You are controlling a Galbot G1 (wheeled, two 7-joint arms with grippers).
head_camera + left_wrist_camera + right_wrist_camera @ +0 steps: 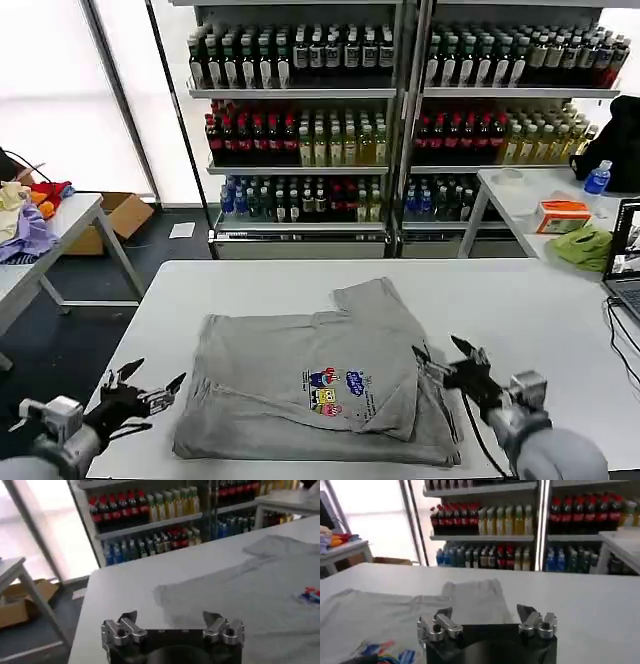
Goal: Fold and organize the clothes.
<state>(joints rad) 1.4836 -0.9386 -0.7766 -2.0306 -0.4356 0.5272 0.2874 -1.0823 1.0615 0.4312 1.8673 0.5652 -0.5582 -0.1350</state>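
A light grey short-sleeved shirt (300,375) with a small multicoloured chest print (335,390) lies partly folded on the white table (500,300); one sleeve is turned over toward the far side. The shirt (250,595) also shows in the left wrist view and, with its print (385,652), in the right wrist view (395,615). My left gripper (155,385) hovers open just off the shirt's near left corner, holding nothing. My right gripper (440,352) stands open over the shirt's right edge, nothing between its fingers.
Shelves of bottled drinks (300,120) stand behind the table. A side table on the left (70,215) carries lavender and red-orange fabrics, with a cardboard box (120,215) beyond it. On the right, another table holds a lime-green cloth (585,245), an orange box (562,215) and a laptop (625,260).
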